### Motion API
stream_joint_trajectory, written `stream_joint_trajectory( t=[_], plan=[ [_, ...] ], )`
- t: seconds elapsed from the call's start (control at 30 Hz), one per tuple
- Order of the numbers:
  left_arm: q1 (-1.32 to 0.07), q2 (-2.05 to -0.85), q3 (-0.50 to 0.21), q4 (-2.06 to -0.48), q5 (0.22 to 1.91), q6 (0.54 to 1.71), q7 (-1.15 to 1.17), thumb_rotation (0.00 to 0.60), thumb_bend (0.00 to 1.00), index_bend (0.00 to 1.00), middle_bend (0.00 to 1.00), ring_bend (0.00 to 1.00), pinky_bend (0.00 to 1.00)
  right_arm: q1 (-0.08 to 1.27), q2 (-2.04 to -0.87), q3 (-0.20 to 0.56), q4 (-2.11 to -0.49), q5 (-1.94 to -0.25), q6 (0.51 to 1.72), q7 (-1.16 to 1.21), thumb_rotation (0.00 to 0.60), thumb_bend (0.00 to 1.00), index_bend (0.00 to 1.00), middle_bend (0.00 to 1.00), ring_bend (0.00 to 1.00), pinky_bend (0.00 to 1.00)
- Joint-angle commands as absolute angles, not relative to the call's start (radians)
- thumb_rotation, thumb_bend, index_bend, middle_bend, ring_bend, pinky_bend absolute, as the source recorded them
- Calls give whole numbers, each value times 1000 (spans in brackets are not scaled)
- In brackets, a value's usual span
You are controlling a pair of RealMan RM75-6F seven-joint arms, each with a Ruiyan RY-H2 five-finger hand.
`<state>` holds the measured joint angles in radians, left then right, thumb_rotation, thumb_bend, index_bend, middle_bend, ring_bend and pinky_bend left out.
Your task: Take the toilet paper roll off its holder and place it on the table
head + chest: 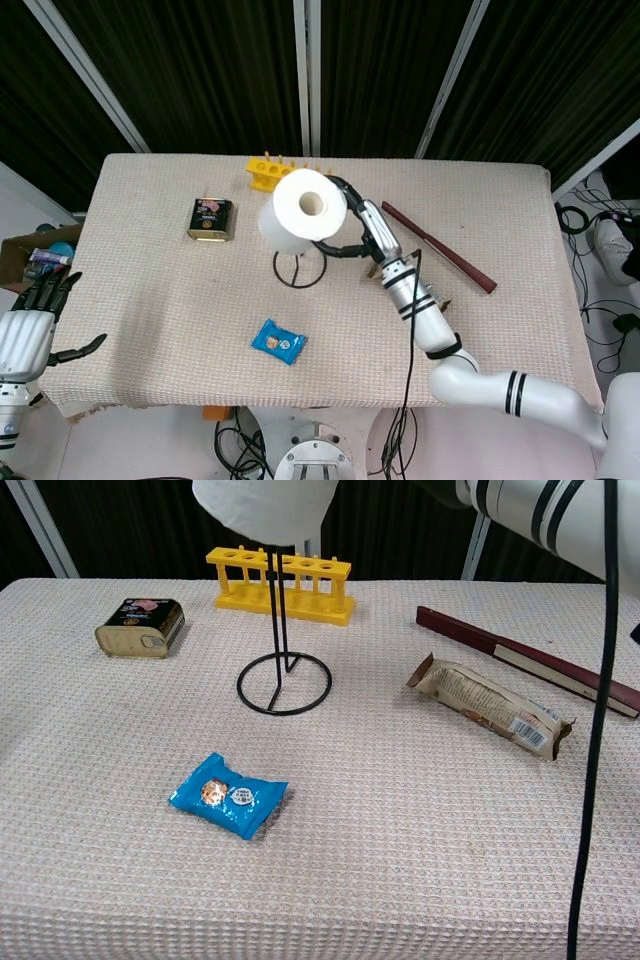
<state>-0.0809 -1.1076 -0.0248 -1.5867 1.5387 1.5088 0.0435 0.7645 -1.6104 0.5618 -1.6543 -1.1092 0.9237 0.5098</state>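
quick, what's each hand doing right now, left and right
Left hand: open, holding nothing, beside the table's edge.
Right hand: gripping the toilet paper roll, raised above the holder.

Roll (pixel 303 210) above holder (pixel 283 682) — tin (pixel 140 627) left, rack (pixel 280 580) behind.

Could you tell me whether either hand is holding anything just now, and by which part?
The right hand holds the roll by its side, fingers wrapped around the outer wall, lifted above the holder. The left hand holds nothing.
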Motion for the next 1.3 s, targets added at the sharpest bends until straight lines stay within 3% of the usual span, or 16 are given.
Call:
stream_joint_trajectory(
  t=[0.03, 0.23, 0.33, 0.47, 0.73, 0.9, 1.13, 1.2, 1.27, 1.3],
  plan=[
    [-81, -1108, -25, -1586, 1537, 1507, 44, 351, 149, 88, 48, 57, 217, 745, -1586, 576, -1699, -1150, 963, 544, 600, 261, 391, 362, 306, 255],
    [-83, -1110, -25, -1584, 1536, 1503, 46, 351, 149, 88, 48, 57, 217, 700, -1504, 579, -1804, -1296, 1038, 613, 600, 259, 391, 364, 306, 255],
    [-86, -1113, -23, -1584, 1537, 1498, 51, 351, 150, 88, 48, 57, 217, 661, -1454, 546, -1850, -1388, 1086, 643, 600, 259, 390, 366, 306, 256],
    [-90, -1116, -22, -1587, 1538, 1491, 62, 351, 150, 88, 48, 57, 217, 606, -1365, 441, -1873, -1495, 1094, 657, 600, 252, 391, 370, 306, 255],
    [-97, -1124, -16, -1596, 1548, 1481, 85, 352, 149, 88, 48, 57, 217, 614, -1162, 222, -1794, -1703, 954, 657, 600, 242, 454, 415, 329, 308],
    [-96, -1125, -20, -1594, 1538, 1483, 86, 354, 149, 88, 48, 57, 217, 623, -1181, 141, -1728, -1688, 903, 624, 600, 244, 469, 428, 341, 315],
    [-89, -1124, -28, -1585, 1537, 1506, 70, 348, 149, 88, 48, 57, 217, 646, -1308, 88, -1593, -1640, 875, 660, 600, 242, 468, 415, 342, 316],
    [-89, -1125, -27, -1582, 1539, 1506, 68, 351, 149, 88, 48, 57, 217, 658, -1330, 80, -1570, -1643, 870, 671, 600, 234, 410, 374, 329, 305],
    [-90, -1125, -26, -1582, 1541, 1505, 68, 352, 149, 88, 48, 57, 217, 677, -1342, 68, -1554, -1644, 848, 675, 600, 219, 281, 292, 254, 249],
    [-90, -1125, -25, -1582, 1542, 1505, 68, 352, 149, 88, 48, 57, 217, 684, -1342, 65, -1551, -1641, 837, 675, 600, 206, 171, 214, 171, 186]
  ],
)
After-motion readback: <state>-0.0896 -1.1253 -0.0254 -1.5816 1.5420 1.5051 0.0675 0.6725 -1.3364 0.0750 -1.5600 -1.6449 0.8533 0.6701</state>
